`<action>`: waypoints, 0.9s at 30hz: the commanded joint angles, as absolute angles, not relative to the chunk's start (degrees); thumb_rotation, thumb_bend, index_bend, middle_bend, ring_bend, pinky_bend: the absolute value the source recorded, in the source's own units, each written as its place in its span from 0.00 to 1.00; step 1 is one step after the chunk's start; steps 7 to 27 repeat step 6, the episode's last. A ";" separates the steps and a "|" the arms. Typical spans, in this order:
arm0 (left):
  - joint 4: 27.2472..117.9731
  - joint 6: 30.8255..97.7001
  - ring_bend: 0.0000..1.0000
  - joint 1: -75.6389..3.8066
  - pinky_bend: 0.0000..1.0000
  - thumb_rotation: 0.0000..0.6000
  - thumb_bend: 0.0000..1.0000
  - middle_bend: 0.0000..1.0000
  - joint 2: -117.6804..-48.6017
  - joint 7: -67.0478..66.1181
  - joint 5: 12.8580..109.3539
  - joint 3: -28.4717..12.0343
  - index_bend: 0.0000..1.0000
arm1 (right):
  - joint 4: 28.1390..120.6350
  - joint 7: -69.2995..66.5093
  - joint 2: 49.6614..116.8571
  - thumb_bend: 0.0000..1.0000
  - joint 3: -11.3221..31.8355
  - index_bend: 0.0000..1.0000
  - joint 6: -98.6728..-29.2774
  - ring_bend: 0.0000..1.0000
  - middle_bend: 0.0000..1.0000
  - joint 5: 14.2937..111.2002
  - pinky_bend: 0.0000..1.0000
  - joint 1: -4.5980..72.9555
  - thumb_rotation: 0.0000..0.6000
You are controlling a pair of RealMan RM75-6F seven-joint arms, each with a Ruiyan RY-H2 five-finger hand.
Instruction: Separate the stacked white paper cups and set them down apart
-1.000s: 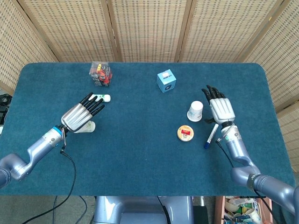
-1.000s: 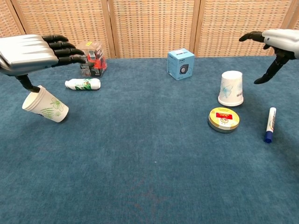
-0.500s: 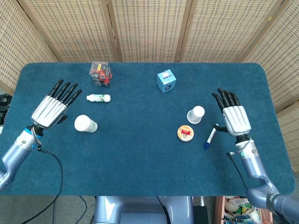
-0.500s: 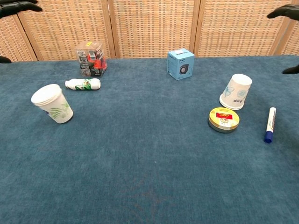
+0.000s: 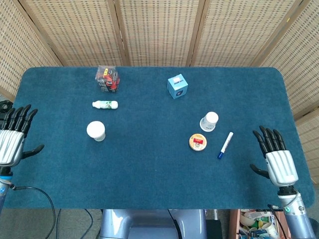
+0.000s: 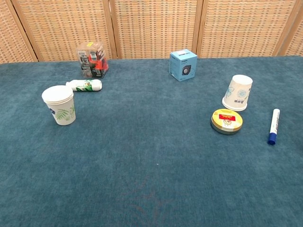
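Head view shows both cups already down and well apart on the blue table [image 5: 149, 164]: the green-leaf cup [image 5: 95, 131] stands upright, mouth up, on the robot's left half, near the little white bottle [image 5: 105, 104]; the blue-print cup [image 5: 209, 121] sits mouth down on the right half, just beside the round tin [image 5: 198, 142] and near the marker [image 5: 225, 145]. The left hand [image 5: 11, 139] hangs at the table's left edge, fingers spread and holding nothing; the right hand [image 5: 277, 159] is likewise splayed and empty at the near right corner. Each cup lies inward and farther up the table from the hand on its own side, so the left hand is nearer the leaf cup and the right nearer the inverted one. To my eye the separating looks finished. Chest view shows neither hand, but it gives what the overhead cannot: the blue-print cup [image 6: 237, 92] leans slightly, its rim seemingly at the tin's [image 6: 227, 120] edge, while the leaf cup [image 6: 60, 105] stands straight. If anything remains, the right hand might square up that leaning cup.
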State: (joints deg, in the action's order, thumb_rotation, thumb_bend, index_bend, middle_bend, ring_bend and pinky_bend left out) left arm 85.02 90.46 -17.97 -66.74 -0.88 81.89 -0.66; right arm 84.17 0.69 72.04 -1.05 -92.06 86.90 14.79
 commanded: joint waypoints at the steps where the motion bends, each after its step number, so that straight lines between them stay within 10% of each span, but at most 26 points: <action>1: 88.39 93.97 0.00 -13.42 0.00 1.00 0.15 0.00 -67.59 -1.02 81.66 0.94 0.00 | 87.31 2.48 70.99 0.00 -1.66 0.00 -94.70 0.00 0.00 87.76 0.00 12.01 1.00; 27: 89.97 93.89 0.00 -10.92 0.00 1.00 0.15 0.00 -68.12 -0.35 81.24 1.65 0.00 | 89.14 3.21 70.19 0.00 -0.93 0.00 -96.05 0.00 0.00 88.84 0.00 10.80 1.00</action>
